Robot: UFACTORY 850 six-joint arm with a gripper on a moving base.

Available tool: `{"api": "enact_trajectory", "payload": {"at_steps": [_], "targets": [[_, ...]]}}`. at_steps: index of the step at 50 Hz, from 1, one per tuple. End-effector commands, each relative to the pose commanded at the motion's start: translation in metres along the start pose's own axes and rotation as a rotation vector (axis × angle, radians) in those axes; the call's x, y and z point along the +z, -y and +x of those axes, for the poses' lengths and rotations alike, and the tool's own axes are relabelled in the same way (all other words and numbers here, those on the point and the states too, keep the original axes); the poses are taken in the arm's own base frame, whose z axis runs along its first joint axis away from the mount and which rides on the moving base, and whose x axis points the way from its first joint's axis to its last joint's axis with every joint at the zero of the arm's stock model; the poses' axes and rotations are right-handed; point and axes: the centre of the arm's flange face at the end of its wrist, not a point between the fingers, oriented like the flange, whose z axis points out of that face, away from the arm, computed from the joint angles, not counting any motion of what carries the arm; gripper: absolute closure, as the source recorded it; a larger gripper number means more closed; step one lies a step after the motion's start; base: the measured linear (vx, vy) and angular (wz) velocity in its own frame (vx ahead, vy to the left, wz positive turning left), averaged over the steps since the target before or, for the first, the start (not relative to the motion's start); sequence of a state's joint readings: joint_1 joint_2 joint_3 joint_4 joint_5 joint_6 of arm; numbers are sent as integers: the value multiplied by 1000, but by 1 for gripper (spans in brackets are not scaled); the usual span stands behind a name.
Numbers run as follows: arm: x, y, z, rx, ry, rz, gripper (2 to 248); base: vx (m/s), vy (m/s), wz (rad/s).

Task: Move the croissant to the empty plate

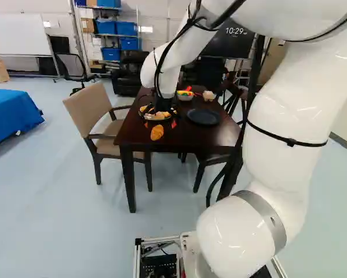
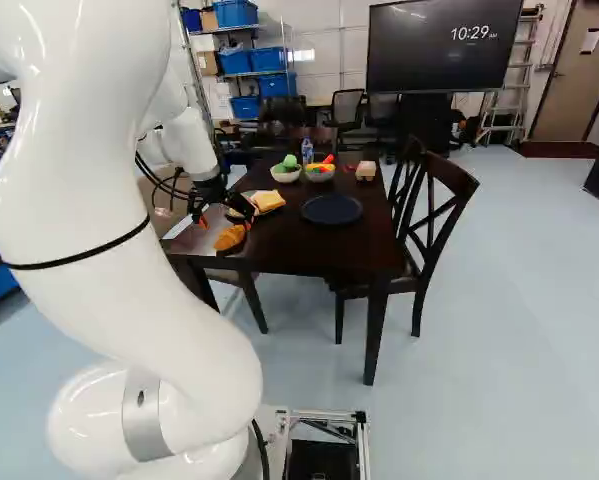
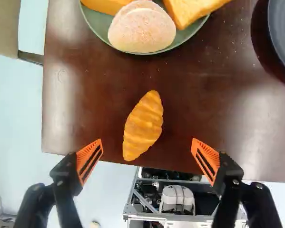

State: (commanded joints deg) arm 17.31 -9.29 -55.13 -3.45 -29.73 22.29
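My gripper (image 2: 226, 222) hangs over the near left corner of the table, above the croissant (image 2: 230, 237). In the wrist view the gripper (image 3: 147, 156) stands wide open. The croissant (image 3: 143, 126) lies on bare table between and slightly ahead of the fingers, touched by neither. It rests close to the table edge. The dark empty plate (image 2: 331, 209) sits on the table to the right of the croissant; part of it (image 3: 284, 33) shows in the wrist view.
A green plate (image 3: 95, 29) with bread and a bun lies ahead of the croissant. Two bowls (image 2: 285, 176) (image 2: 320, 176) and a small carton (image 2: 366, 171) stand farther back on the table (image 2: 309, 250). Chairs (image 1: 95, 116) (image 2: 434, 230) flank it.
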Motion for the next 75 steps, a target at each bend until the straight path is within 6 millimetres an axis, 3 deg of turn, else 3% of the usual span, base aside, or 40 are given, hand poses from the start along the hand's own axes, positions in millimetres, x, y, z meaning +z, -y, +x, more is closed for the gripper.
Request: {"api": "enact_trajectory", "payload": {"at_steps": [28,46,64,75], "targets": [[5,18,10,239,24,-24,3,0,0,0],[19,40,25,212,29,-20,3,0,0,0],[45,31,28,211,66,-55,3,0,0,0],[45,29,28,216,66,-56,3,0,0,0]]}}
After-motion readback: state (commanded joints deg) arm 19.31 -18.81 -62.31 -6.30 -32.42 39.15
